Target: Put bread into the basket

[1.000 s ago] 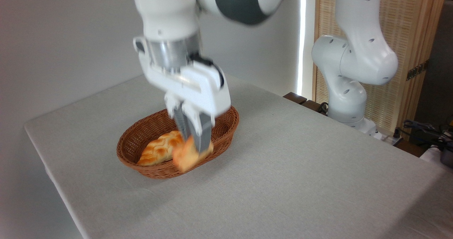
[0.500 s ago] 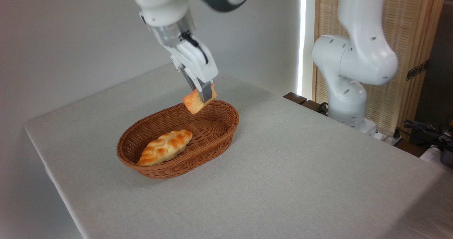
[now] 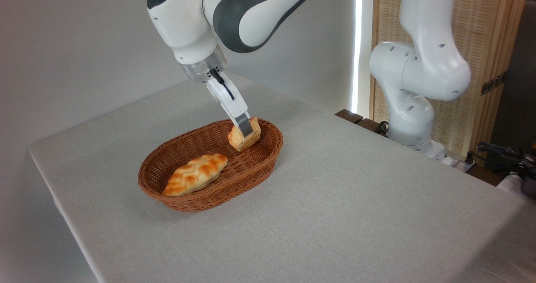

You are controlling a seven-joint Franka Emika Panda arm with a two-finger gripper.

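We can read no writing or brand anywhere. The gripper is letting go of the bread, inside the far end of the basket; its far finger is hidden behind the bun, and we cannot tell whether the bun touches the weave. We count one bun, one braided loaf, one basket, all on the table.

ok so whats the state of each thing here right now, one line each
bun: being let go by the claw, inside the far end of the basket; touching the bottom or not, cannot tell
claw: opening to let go of the bun, tilted
basket: upright on the table, holds the loaf
braided loaf: lying loose in the basket's near half
table: covered with a grey cloth
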